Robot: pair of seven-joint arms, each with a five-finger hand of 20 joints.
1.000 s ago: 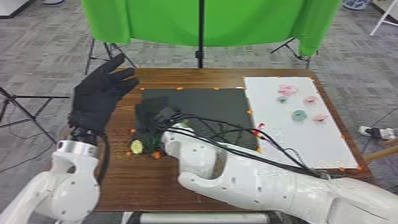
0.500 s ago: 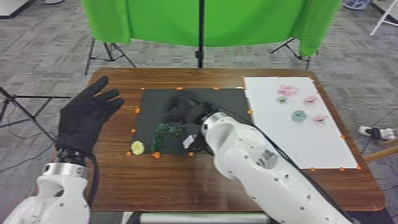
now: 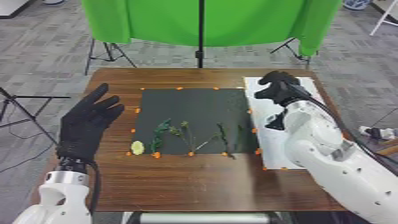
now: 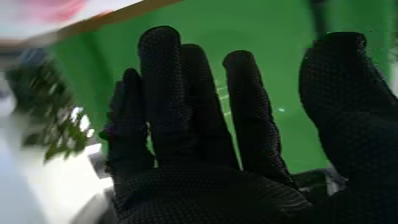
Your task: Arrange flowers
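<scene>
Right hand (image 3: 282, 90) shifts from mat (image 3: 195, 107) to board (image 3: 274, 154).
Open, it partly hides the board; greens (image 3: 159, 135) lie on the mat.

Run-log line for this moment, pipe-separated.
right hand: open, over white sheet | left hand: open | green stems: on black mat | pale yellow flower: mat's near left corner

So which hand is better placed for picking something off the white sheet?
Probably the right hand: it's over the white sheet, while the left hand is beyond the black mat's left edge.
</scene>
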